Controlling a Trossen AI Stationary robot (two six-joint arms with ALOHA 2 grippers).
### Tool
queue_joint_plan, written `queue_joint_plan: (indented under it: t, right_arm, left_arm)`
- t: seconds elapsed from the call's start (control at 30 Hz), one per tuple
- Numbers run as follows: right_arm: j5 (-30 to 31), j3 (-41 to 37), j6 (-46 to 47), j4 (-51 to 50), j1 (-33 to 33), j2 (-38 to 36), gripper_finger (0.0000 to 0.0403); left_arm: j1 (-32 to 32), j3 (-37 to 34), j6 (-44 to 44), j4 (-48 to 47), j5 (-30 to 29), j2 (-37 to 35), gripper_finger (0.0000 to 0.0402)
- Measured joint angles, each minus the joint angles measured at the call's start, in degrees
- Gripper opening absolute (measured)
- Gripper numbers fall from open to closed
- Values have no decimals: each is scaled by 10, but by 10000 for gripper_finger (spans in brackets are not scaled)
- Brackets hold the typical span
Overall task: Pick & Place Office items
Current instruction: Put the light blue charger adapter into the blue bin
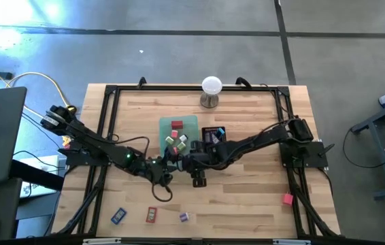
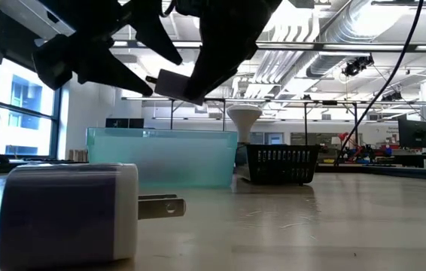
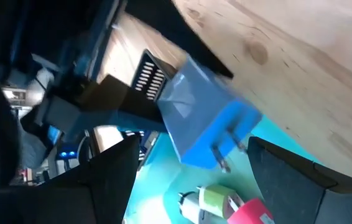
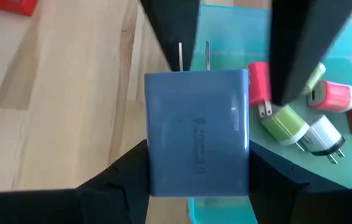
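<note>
Now, mid-handover above the green tray (image 1: pixel 191 124), the right gripper (image 4: pixel 198 158) clamps a blue charger (image 4: pixel 198 130) while the left gripper (image 3: pixel 182 180) stands open around it, prongs pointing trayward, so next the left should probably close before the right lets go.

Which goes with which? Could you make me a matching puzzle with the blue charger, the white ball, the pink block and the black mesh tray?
1 blue charger
2 white ball
3 pink block
4 black mesh tray

a on a metal stand
b alone near the table's right edge
c gripped by the right gripper
d beside the green tray

Pairs: 1-c, 2-a, 3-b, 4-d
</note>
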Motion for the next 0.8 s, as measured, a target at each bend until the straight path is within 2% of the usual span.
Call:
queue_joint_plan:
  t: [0.5, 0.7, 0.8]
  right_arm:
    - [-82, 0, -7, 61, -10, 0, 195]
    - [-87, 0, -7, 72, -11, 0, 195]
    - [-90, 0, -6, 72, -14, 0, 195]
  left_arm:
    - [-20, -1, -2, 27, -1, 12, 291]
    - [-23, 0, 12, 33, -14, 16, 291]
    - [-26, -1, -27, 35, -14, 16, 291]
